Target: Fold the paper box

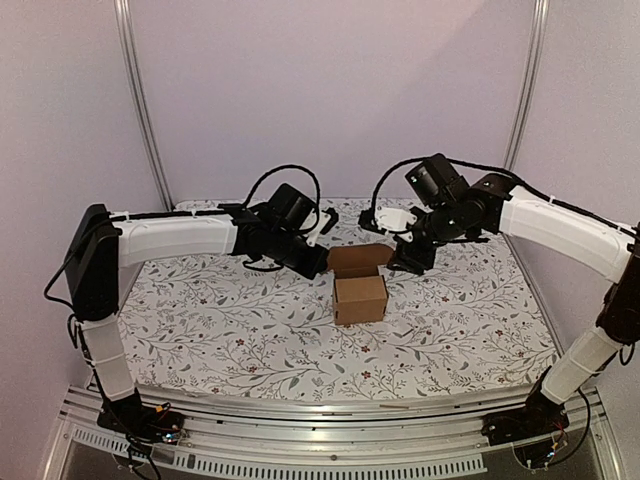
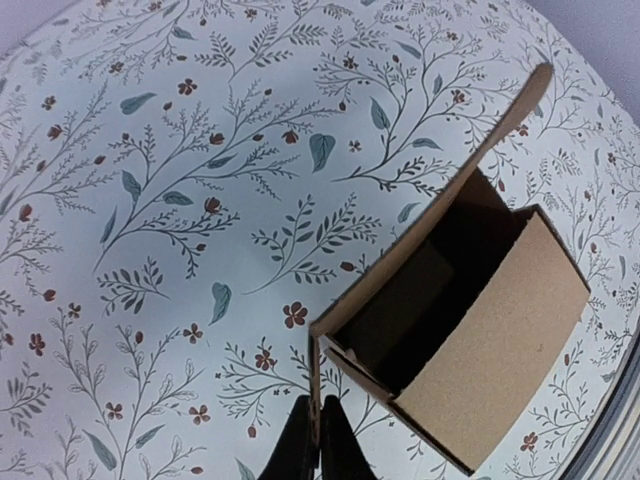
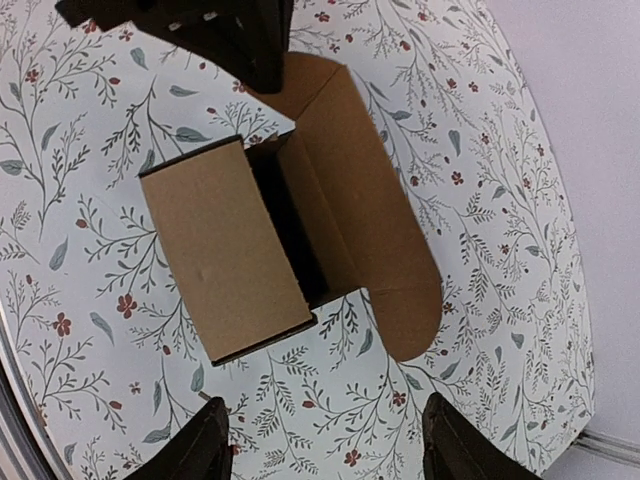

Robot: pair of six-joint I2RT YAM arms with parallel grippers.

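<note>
The paper box (image 1: 360,298) is a small brown carton standing mid-table, its lid flap (image 1: 358,258) open toward the back. In the left wrist view the paper box (image 2: 480,330) shows its dark inside, and a thin side flap runs edge-on between the fingers of my left gripper (image 2: 320,440), which is shut on it. My left gripper (image 1: 318,262) sits at the box's back left corner. My right gripper (image 3: 325,440) stands open over bare cloth just off the box (image 3: 230,260) and its rounded lid flap (image 3: 385,240), with nothing between its fingers.
A floral tablecloth (image 1: 200,320) covers the table. Two slanted aluminium posts (image 1: 140,100) (image 1: 525,80) rise at the back against a pale wall. A metal rail (image 1: 330,415) runs along the near edge by the arm bases.
</note>
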